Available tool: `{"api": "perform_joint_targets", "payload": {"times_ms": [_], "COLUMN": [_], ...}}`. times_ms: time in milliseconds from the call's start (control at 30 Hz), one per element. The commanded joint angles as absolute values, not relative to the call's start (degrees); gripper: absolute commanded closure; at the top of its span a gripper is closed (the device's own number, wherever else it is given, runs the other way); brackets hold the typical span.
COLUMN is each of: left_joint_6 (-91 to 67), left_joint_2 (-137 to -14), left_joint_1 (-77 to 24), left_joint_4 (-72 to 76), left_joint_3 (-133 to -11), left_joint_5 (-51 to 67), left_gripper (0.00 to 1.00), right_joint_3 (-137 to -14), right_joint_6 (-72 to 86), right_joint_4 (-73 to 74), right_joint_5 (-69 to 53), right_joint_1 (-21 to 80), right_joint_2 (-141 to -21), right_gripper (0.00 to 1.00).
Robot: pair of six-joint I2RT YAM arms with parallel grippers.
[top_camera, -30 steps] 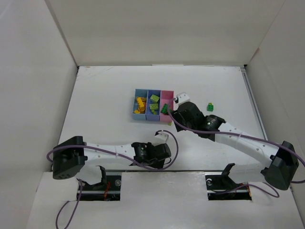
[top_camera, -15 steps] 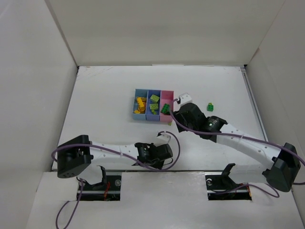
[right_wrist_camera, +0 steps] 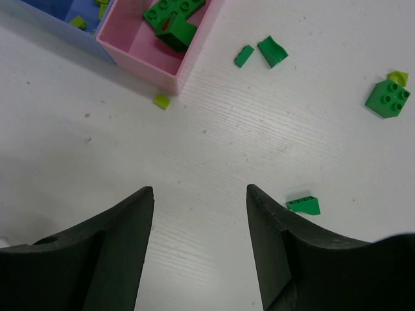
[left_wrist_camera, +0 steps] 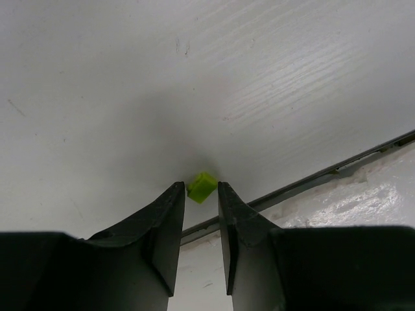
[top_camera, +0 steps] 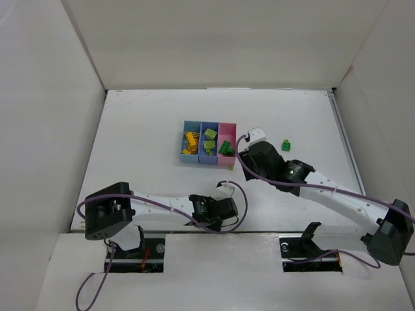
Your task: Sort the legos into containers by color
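The tray of three joined bins stands mid-table: light blue [top_camera: 190, 145] with yellow-orange legos, periwinkle [top_camera: 209, 144] with lime legos, pink [top_camera: 226, 139] with dark green legos [right_wrist_camera: 172, 19]. My left gripper [left_wrist_camera: 201, 184] is low near the table's front edge [top_camera: 224, 217], its fingertips closing on a tiny lime green brick [left_wrist_camera: 203, 188] resting on the table. My right gripper [right_wrist_camera: 198, 189] is open and empty, just right of the pink bin [right_wrist_camera: 162, 61] in the top view [top_camera: 243, 154].
Loose on the table: a tiny lime piece [right_wrist_camera: 161, 101] by the pink bin's corner, two small green pieces [right_wrist_camera: 244, 56] [right_wrist_camera: 272, 52], a green slope [right_wrist_camera: 303, 205], and a dark green square brick [right_wrist_camera: 387, 98] [top_camera: 285, 145] with a lime bit beside it. White walls surround the table.
My right gripper moved slightly to the right. My left gripper shifted slightly right along the front edge.
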State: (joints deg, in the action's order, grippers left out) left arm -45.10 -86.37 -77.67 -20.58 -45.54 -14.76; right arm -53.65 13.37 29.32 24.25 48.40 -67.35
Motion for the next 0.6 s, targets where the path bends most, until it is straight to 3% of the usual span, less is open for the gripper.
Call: {"api": "perform_joint_targets", "payload": {"times_ms": [0, 233, 400, 567], "left_joint_6": [-45.3, -45.3, -45.8, -46.3], "left_joint_2": [-87.2, -87.2, -87.2, -83.9], "left_joint_1": [-78.0, -78.5, -78.5, -78.5], "left_joint_4": [-22.1, -22.1, -23.5, -26.4], "left_joint_3": [-47.4, -47.9, -49.1, -53.2], "left_joint_5": [-15.5, -16.1, -16.7, -24.1], "left_gripper": [0.76, 0.8, 0.9, 0.92], "right_joint_3": [-53.0, -53.0, -52.5, -52.5], "right_joint_6": [14.2, 14.7, 14.7, 15.2], "right_joint_4": [29.3, 29.3, 29.3, 29.8], "right_joint_5": [25.9, 25.9, 26.5, 27.2], "right_joint_1": [48.1, 48.1, 48.1, 46.4], "right_joint_2": [-65.4, -65.4, -64.9, -62.2], "right_gripper": [0.36, 0.36, 0.36, 0.36]}}
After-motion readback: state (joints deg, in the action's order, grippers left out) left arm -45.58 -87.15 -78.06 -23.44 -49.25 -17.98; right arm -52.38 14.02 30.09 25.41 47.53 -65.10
